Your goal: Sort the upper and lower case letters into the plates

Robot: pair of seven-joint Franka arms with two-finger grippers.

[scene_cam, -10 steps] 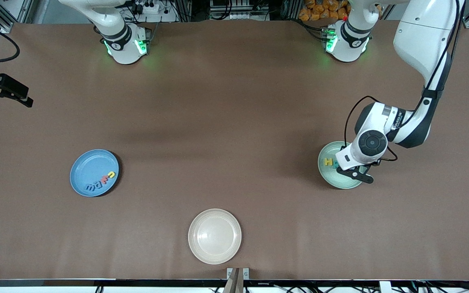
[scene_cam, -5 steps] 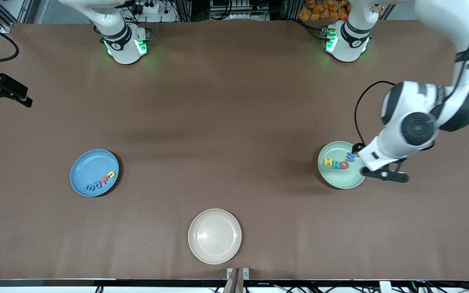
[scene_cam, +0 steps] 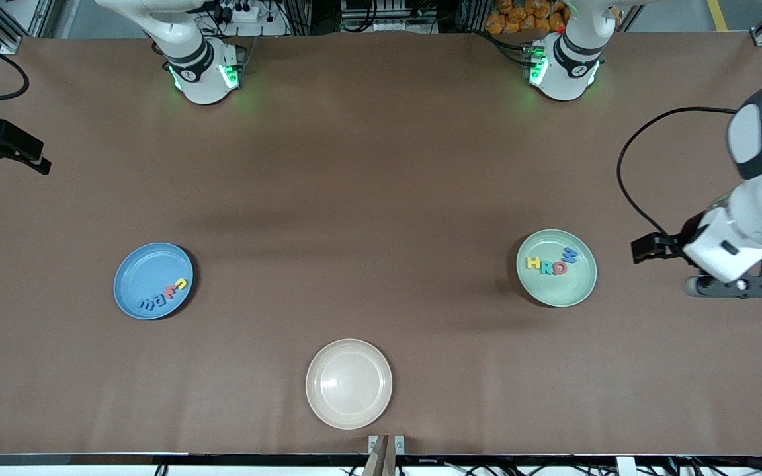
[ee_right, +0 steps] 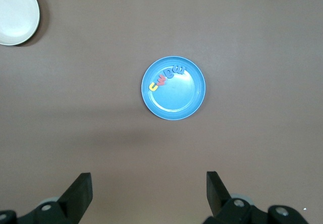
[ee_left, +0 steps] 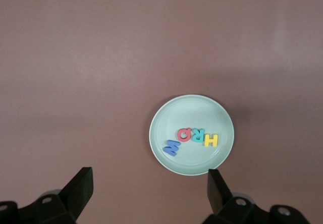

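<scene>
The round pale green matte plate (scene_cam: 556,268) held four chunky toy letters (scene_cam: 551,263): yellow, teal, red and blue. The left gripper (ee_left: 149,193) hung empty with jaws spread wide, above bare table toward the left arm's end from that plate. The round blue matte plate (scene_cam: 153,280), toward the right arm's end, held four more letters (scene_cam: 165,295). The right gripper (ee_right: 149,193) waited high above it, fingers apart.

The table (scene_cam: 381,198) is plain brown. The pale green plate (scene_cam: 573,291) holds yellow, teal, red and blue letters (scene_cam: 551,263). The blue plate (scene_cam: 143,271) holds blue, red and yellow letters (scene_cam: 164,295), one maybe teal, and the plate at six o'clock (scene_cam: 348,403) is cream.
</scene>
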